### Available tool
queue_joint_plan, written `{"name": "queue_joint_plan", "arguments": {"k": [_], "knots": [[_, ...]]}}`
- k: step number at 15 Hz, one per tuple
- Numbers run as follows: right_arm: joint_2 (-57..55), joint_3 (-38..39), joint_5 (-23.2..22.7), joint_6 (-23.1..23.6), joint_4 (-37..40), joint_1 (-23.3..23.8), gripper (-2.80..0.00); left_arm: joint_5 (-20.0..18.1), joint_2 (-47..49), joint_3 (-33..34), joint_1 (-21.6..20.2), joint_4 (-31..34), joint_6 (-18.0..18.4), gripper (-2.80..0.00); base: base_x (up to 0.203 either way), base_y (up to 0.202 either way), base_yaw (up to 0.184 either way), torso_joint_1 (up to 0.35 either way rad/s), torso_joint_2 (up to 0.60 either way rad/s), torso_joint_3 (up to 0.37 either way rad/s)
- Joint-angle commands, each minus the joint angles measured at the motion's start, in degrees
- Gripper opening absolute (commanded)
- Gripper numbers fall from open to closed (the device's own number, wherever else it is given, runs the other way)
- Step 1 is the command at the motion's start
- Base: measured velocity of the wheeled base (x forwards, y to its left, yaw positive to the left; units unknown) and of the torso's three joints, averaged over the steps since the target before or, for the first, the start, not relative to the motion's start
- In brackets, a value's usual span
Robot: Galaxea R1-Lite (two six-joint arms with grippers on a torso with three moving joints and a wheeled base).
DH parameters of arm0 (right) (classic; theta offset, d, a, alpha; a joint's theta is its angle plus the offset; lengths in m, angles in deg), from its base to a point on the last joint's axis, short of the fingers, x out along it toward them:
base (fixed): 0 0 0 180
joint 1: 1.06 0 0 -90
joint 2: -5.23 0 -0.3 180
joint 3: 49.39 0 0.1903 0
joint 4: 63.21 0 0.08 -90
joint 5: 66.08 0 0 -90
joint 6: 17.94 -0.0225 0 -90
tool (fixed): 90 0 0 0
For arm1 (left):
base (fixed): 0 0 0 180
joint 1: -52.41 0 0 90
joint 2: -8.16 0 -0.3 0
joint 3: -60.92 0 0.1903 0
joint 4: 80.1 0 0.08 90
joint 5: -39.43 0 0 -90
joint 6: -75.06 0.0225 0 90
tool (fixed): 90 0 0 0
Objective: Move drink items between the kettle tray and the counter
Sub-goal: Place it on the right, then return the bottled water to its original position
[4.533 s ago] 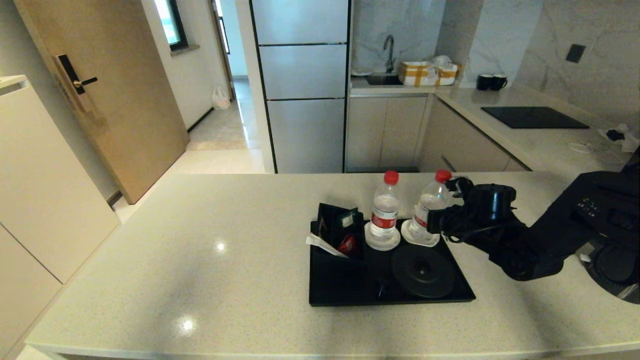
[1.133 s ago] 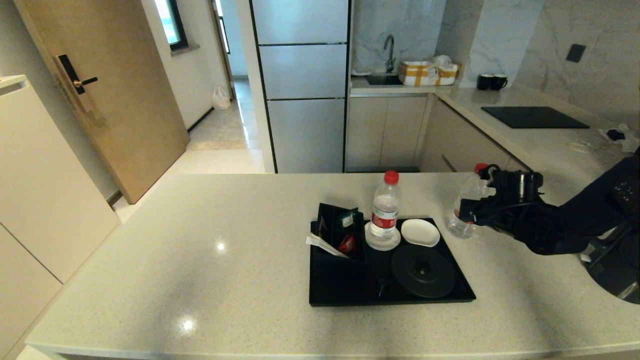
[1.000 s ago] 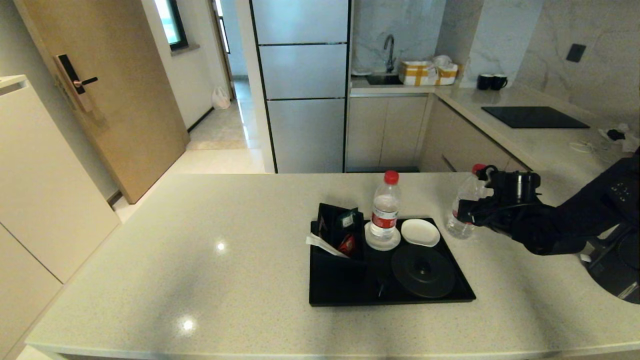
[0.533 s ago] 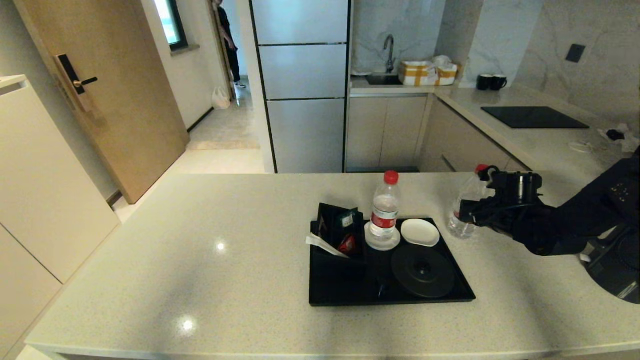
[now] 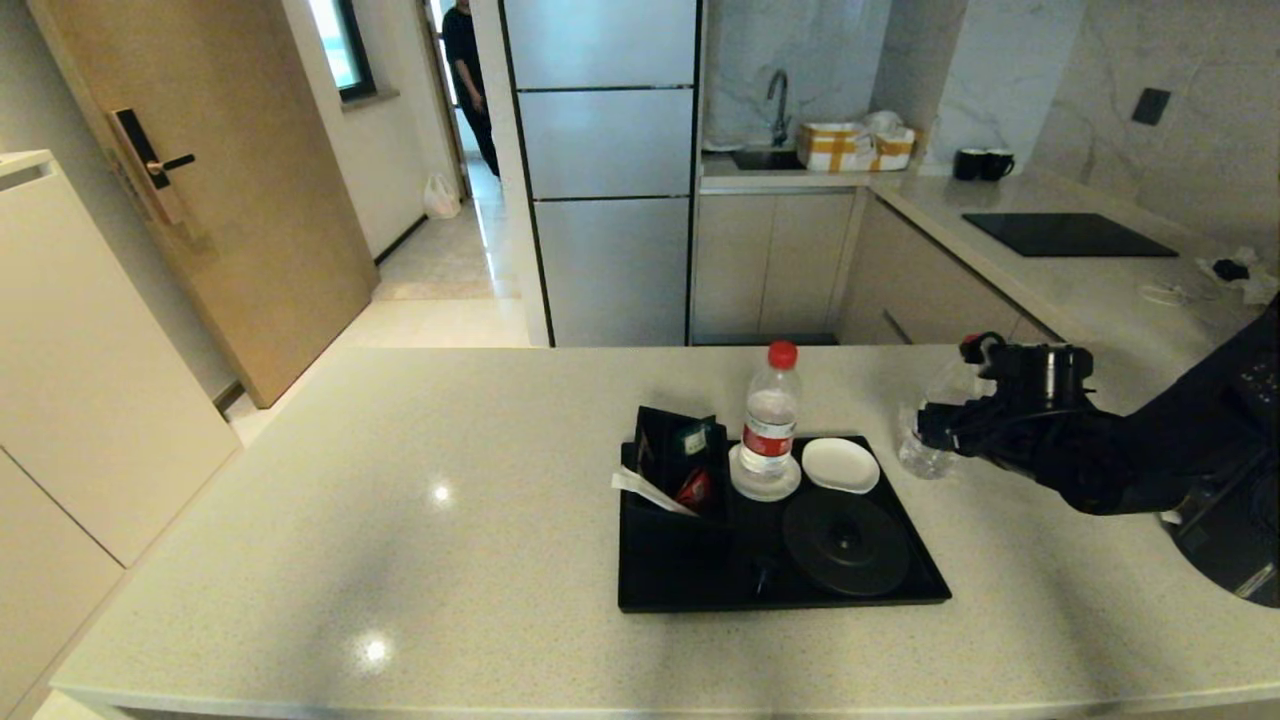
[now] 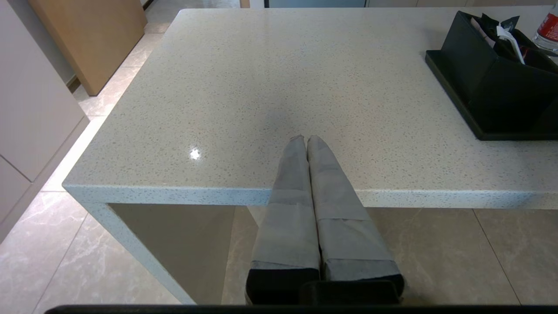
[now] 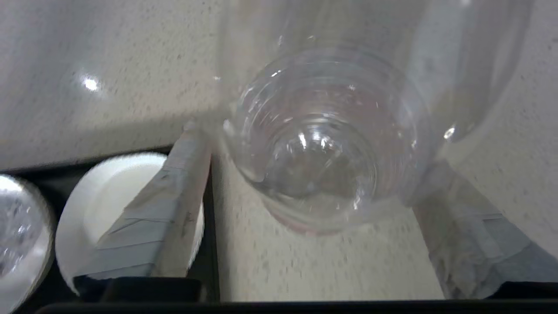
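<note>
Bottle (image 5: 925,440), clear ribbed plastic with red cap, stands on the counter (image 5: 400,520) just off the tray's right edge, upright or nearly so. Right gripper (image 5: 935,425) sits around its upper body; in the right wrist view the two grey taped fingers (image 7: 174,183) flank the round transparent base (image 7: 322,144), left one close to the wall, the other seen only through the plastic, so contact cannot be confirmed; fingers spread wide.

Second bottle (image 5: 769,425), same type with red-white label and red cap, stands upright on a small white round saucer (image 5: 765,480) at the back of the kettle tray (image 5: 700,590). Tray is flat, black, rectangular, low rim. A bare white saucer (image 5: 841,465) lies beside it to the right, near the tray's back right corner. Round black kettle base disc (image 5: 846,541) sits on the front right part, smooth with a central nub. Black sachet box (image 5: 680,460) at the back left of the tray, open top, packets and a white stick poking out.

Counter is pale beige speckled stone, glossy, with light spots reflected.

Left gripper (image 6: 305,139) hangs off the counter's near edge, well apart from the tray, grey taped fingers pressed together.
</note>
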Motion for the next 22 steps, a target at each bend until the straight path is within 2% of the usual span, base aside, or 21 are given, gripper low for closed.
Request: {"name": "queue_joint_plan", "arguments": {"k": [1, 7, 12, 13, 17, 22], "knots": [[2.5, 2.0, -0.1, 0.0, -0.2, -0.1, 0.0, 0.0, 0.0, -0.1, 0.0, 0.1, 0.0, -2.8, 0.0, 0.0, 0.0, 0.0, 0.0, 0.0], [16.2, 13.2, -1.9, -1.3, -1.1, -0.9, 0.0, 0.0, 0.0, 0.0, 0.0, 0.0, 0.0, -2.8, 0.0, 0.0, 0.0, 0.0, 0.0, 0.0], [31.2, 18.5, -2.5, -1.4, 4.4, -1.9, 0.0, 0.0, 0.0, -0.1, 0.0, 0.0, 0.0, -2.8, 0.0, 0.0, 0.0, 0.0, 0.0, 0.0], [34.7, 19.5, -2.8, -1.3, 6.2, -2.0, -2.8, 0.0, 0.0, 0.0, 0.0, 0.1, 0.0, -2.8, 0.0, 0.0, 0.0, 0.0, 0.0, 0.0], [50.8, 20.0, -3.9, -1.2, 19.8, -3.0, -2.8, 0.0, 0.0, -0.1, 0.0, 0.0, 0.0, -2.8, 0.0, 0.0, 0.0, 0.0, 0.0, 0.0], [75.6, 14.9, -3.2, -1.0, 48.7, -6.7, -2.8, 0.0, 0.0, -0.1, 0.0, 0.0, 0.0, -2.8, 0.0, 0.0, 0.0, 0.0, 0.0, 0.0]]}}
